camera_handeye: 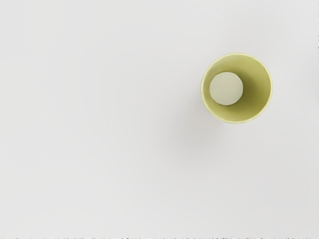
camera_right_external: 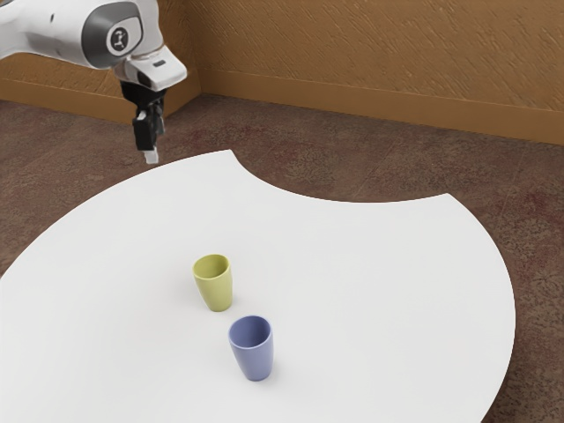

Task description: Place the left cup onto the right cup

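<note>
My pincer (camera_right_external: 150, 155) hangs above the white worktop's (camera_right_external: 397, 291) far edge; apart or together, I cannot tell. The yellow-green cup (camera_right_external: 213, 282) stands upright mid-worktop, the blue cup (camera_right_external: 251, 346) near it, not touching.

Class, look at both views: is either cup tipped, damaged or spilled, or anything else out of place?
Nothing stands out. The yellow-green cup and the blue cup both stand upright and apart on the white table, with no spill or damage showing. The end effector hangs high, touching neither.
</note>
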Motion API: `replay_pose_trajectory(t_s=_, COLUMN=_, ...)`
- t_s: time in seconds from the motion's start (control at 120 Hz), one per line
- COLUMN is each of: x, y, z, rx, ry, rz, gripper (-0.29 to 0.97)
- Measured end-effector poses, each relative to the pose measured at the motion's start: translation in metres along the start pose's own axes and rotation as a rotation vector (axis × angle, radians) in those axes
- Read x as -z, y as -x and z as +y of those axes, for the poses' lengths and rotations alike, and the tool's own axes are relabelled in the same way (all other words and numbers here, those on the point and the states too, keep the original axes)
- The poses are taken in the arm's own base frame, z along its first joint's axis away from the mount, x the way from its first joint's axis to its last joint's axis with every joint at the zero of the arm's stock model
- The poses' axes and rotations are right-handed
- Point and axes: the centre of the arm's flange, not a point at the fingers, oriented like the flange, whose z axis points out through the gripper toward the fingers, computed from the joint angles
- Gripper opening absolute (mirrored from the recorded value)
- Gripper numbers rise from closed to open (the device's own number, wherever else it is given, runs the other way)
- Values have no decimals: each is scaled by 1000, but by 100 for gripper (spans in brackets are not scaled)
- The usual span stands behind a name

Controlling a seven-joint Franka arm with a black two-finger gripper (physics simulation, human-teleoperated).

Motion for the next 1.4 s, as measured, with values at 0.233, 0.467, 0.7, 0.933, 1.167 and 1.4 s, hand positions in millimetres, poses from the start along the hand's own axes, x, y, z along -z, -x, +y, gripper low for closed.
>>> replay_pose_trajectory(t_s=0.233, x=-11, y=-9, z=2, rx=-14, ry=12, rz=-10, gripper=68)
replay_pose_trajectory(t_s=0.467, x=-44, y=-27, z=8, rx=-33, ry=17, rz=-4, gripper=68)
replay_pose_trajectory(t_s=0.7, x=-75, y=-35, z=13, rx=-31, ry=19, rz=0, gripper=68)
replay_pose_trajectory(t_s=0.933, x=-104, y=-46, z=25, rx=-32, ry=31, rz=-1, gripper=68)
replay_pose_trajectory(t_s=1.167, x=-131, y=-51, z=33, rx=-19, ry=43, rz=0, gripper=68)
replay_pose_trajectory(t_s=1.4, x=-154, y=-54, z=40, rx=-9, ry=58, rz=-9, gripper=68)
